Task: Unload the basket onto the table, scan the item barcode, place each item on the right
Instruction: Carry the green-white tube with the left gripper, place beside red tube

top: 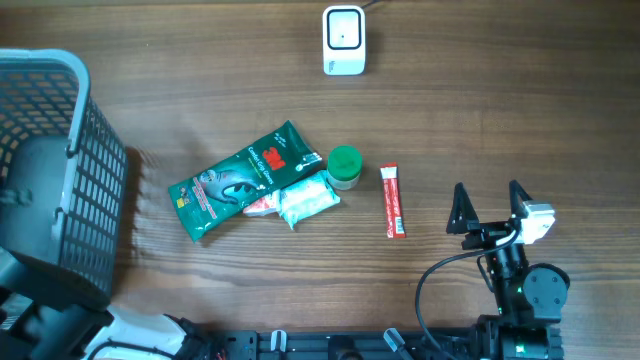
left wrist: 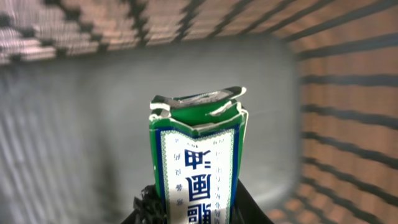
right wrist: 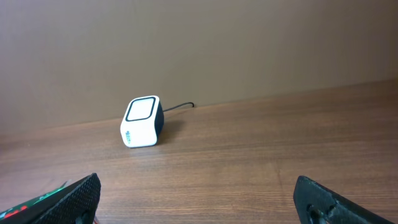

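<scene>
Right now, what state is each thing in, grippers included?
left gripper: closed on the box, down inside the basket
box: upright, top flaps torn open
right gripper: open, empty
basket: upright
scanner: standing, cable attached
green packet: lying flat
jar: upright, green lid on
white packet: lying flat beside the jar
red sachet: lying flat, apart from the jar
</scene>
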You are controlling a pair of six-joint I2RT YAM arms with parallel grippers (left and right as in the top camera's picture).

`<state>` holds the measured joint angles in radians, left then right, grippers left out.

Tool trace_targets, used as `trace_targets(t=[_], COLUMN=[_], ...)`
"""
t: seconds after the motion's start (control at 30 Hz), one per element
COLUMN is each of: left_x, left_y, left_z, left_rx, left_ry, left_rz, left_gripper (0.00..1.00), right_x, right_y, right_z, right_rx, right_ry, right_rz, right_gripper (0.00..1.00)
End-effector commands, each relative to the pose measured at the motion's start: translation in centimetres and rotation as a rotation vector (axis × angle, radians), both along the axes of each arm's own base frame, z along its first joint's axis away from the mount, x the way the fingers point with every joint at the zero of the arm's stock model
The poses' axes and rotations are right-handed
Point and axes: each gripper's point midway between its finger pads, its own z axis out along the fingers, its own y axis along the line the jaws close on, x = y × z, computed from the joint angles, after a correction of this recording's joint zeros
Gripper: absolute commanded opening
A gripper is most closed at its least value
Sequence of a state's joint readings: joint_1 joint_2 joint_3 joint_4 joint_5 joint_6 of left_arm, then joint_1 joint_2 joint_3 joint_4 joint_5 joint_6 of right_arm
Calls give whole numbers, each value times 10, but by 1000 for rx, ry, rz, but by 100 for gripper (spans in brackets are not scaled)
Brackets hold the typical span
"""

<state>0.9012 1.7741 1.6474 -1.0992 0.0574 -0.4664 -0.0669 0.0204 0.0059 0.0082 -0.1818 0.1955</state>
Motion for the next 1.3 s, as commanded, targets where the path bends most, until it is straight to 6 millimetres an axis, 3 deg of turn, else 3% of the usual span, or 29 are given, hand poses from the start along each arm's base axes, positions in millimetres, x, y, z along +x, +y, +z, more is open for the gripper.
trace_targets(t=[0.0,0.07,0.13,0.17,0.23,0.37,0.5,0.7,0.87,1.0,1.03,1.07,1.13,1.17,1.27], left_x=[41,60,82,90,100,102,97,104,89,65,60,49,43,44,57], left_y=[-22,-52,-108,-140,-192,-320,-433,-545,-639,-699,-704,-711,-709,-703,-695], left_z=[96,141,188,204,213,179,133,76,-9,-71,-81,-103,-123,-127,-116], left_rx=[112,150,174,192,175,33,-68,-89,-104,-120,-123,-126,-98,-65,8], left_ry=[-145,-223,-346,-387,-416,-290,-167,-164,-169,-130,-113,-57,8,33,15], left_rz=[-127,-211,-360,-439,-570,-948,-1250,-1511,-1739,-1864,-1878,-1903,-1907,-1898,-1871], left_gripper=[18,18,18,18,19,16,17,20,21,22,23,25,38,40,55], right_x=[0,0,0,0,0,0,0,0,0,0,0,0,0,0,0], right_y=[0,0,0,0,0,0,0,0,0,0,0,0,0,0,0], right_z=[2,2,2,2,2,2,2,2,2,2,2,2,2,2,2], right_rx=[-12,-12,-12,-12,-12,-12,-12,-12,-12,-12,-12,-12,-12,-12,-12], right_ry=[-10,-10,-10,-10,-10,-10,-10,-10,-10,-10,-10,-10,-10,-10,-10], right_rz=[-2,-3,-2,-3,-3,-2,-3,-3,-2,-2,-2,-2,-2,-2,-2], right_gripper=[100,100,100,100,99,100,100,100,100,100,100,100,100,100,100])
